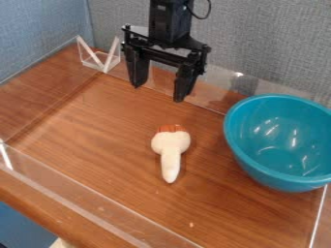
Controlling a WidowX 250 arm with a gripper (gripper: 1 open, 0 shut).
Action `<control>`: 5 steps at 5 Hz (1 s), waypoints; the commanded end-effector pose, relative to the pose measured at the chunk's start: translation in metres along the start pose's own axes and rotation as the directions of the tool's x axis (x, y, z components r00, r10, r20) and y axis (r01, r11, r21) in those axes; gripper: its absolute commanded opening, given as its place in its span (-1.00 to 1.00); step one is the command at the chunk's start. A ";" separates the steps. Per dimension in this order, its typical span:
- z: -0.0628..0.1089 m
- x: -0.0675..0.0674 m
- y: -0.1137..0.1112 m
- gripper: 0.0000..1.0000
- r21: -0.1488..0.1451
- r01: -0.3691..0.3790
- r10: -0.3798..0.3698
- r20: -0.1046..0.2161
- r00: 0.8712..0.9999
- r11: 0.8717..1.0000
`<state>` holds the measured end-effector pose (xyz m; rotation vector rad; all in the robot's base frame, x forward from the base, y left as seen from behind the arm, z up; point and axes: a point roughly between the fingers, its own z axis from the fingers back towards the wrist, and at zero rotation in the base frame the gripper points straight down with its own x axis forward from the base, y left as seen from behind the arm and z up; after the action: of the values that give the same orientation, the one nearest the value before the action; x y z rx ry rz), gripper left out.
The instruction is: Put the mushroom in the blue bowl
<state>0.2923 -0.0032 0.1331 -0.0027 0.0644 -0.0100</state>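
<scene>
The mushroom lies on its side on the wooden table, cream stem toward the front and a sliver of orange cap at its far end. To its right stands the blue bowl, teal, deep and with nothing inside. My gripper hangs above the table behind the mushroom, black fingers spread open and pointing down, with nothing between them. It is well clear of both the mushroom and the bowl.
A low clear acrylic wall runs around the wooden tabletop. A clear corner piece of it with white-looking edges stands at the back left corner. A grey panel backs the scene.
</scene>
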 end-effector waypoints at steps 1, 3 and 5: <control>-0.019 0.003 -0.001 1.00 -0.013 -0.010 0.010 -0.006 1.000 1.000; -0.099 0.000 -0.024 1.00 -0.048 0.158 -0.162 -0.102 0.981 0.986; -0.081 0.017 -0.024 -1.00 -0.056 0.193 -0.198 -0.092 0.976 0.980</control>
<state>0.2931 -0.0270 0.0330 -0.0574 0.2325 -0.2040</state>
